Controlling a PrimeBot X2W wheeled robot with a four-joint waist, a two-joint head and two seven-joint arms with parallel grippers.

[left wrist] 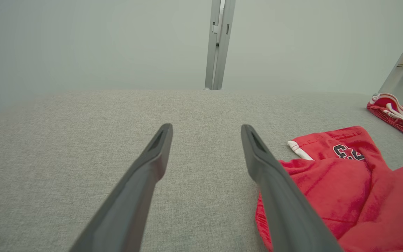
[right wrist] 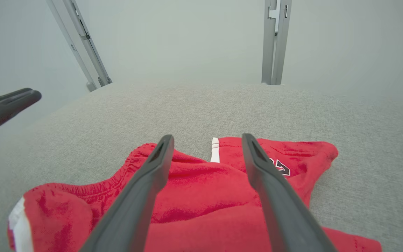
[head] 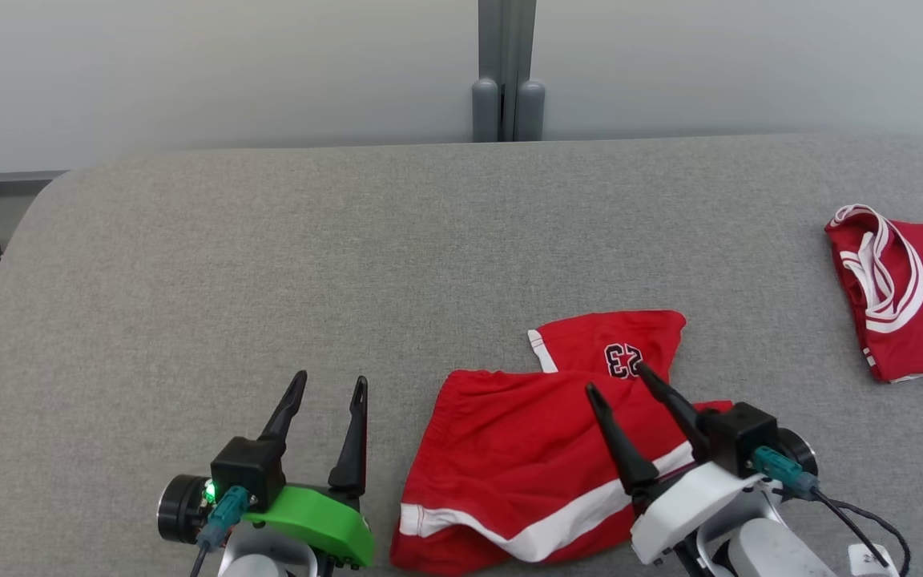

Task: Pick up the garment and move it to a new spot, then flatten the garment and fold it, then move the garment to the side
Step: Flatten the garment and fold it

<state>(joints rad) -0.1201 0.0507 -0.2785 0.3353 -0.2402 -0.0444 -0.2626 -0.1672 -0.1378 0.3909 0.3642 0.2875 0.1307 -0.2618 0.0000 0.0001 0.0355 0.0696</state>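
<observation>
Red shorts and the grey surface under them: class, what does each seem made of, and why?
Red shorts: soft matte knit fabric, perhaps fleece; it creases and gathers at the waistband. Grey surface: matte woven cloth, upholstery-like; a fine speckled weave shows.

I see my right gripper (right wrist: pixel 206 138) with its two long dark fingers spread wide and nothing between them, just above the rumpled red fabric shorts with white stripes (right wrist: pixel 201 199) lying on the grey woven surface (right wrist: pixel 362 140). A grey metal post (right wrist: pixel 275 42) stands behind.
</observation>
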